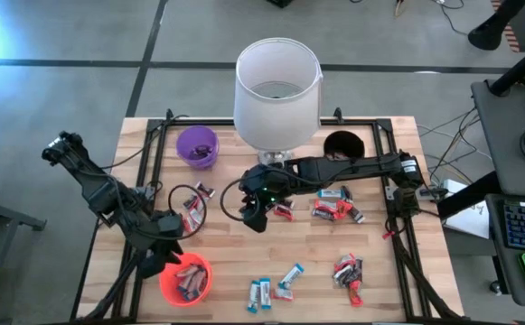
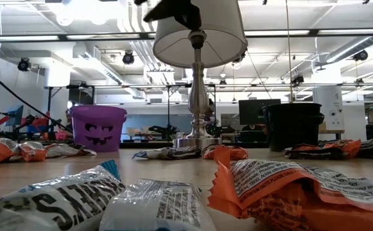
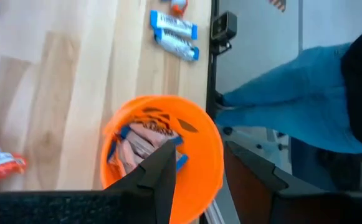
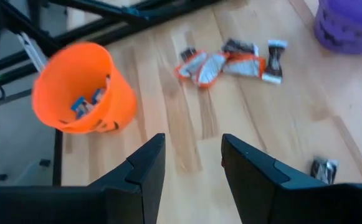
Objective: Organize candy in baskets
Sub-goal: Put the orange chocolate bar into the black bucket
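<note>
The orange basket (image 1: 186,278) stands at the table's near left and holds several candy bars (image 3: 140,143). My left gripper (image 3: 209,180) hangs open just above its rim, one finger over the basket's inside and one beyond its rim, with nothing between them. My right gripper (image 4: 193,165) is open and empty above bare wood at the table's middle (image 1: 255,217). Loose candy lies in clusters on the wood (image 1: 194,203), (image 1: 334,209), (image 1: 348,271), and blue-and-white bars (image 1: 276,287) lie near the front edge. The purple basket (image 1: 197,146) and the black basket (image 1: 341,144) stand at the back.
A big white lampshade on a metal base (image 1: 277,90) stands at the back middle, between the purple and black baskets. A black metal frame (image 1: 158,153) runs along the table's sides. A person in blue clothing (image 3: 293,99) is beyond the table's edge.
</note>
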